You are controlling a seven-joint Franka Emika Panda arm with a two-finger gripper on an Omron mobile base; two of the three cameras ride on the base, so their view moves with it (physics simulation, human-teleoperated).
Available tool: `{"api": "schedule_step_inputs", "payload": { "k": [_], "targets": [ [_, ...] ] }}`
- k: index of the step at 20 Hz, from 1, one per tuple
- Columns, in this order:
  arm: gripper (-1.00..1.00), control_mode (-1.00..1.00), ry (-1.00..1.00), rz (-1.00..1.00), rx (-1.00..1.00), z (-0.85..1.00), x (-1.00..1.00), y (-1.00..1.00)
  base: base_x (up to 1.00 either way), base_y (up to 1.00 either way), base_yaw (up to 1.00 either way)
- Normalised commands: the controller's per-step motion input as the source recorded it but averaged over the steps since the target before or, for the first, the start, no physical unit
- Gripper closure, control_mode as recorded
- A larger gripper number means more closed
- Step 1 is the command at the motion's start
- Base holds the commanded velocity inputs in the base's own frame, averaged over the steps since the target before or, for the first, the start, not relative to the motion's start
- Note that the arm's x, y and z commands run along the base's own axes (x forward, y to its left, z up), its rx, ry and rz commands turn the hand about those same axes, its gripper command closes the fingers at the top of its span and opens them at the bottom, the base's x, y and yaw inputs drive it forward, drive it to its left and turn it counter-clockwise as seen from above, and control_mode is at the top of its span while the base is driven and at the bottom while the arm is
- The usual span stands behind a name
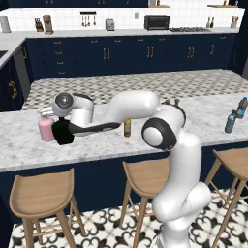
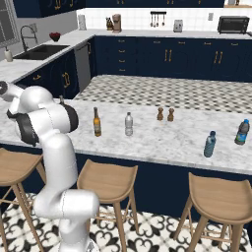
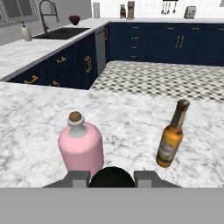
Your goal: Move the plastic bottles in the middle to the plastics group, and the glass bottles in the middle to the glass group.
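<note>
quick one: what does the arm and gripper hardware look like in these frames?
Glossy white rounded-link arm with light grey disc joint caps ringed in black, one at the elbow, one near the wrist. The grey two-finger gripper hangs below the white wrist housing. No cables or markings are visible.

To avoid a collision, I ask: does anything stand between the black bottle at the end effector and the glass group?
Nothing visible does. The black bottle sits in the end effector, right before the pink bottle; the brown beer bottle stands apart beside it.
</note>
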Motion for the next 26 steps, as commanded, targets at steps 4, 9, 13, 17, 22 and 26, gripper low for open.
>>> {"api": "schedule_step_inputs", "payload": {
  "k": [4,9,13,17,22,26],
  "targets": [
    [1.00,-1.00,0.00,0.00,0.00,-0.01,0.15,0.03,0.00,0.00,0.00],
    [1.00,-1.00,0.00,0.00,0.00,-0.15,0.08,0.03,0.00,0.00,0.00],
    [1.00,-1.00,0.00,0.00,0.00,-0.26,0.00,0.07,0.00,0.00,0.00],
    [1.00,-1.00,0.00,0.00,0.00,-0.21,0.00,0.05,0.00,0.00,0.00],
    [1.00,-1.00,0.00,0.00,0.00,-0.20,0.00,0.00,0.00,0.00,0.00],
    [1.00,-1.00,0.00,0.00,0.00,-0.14,0.00,0.00,0.00,0.00,0.00]
  ]
}}
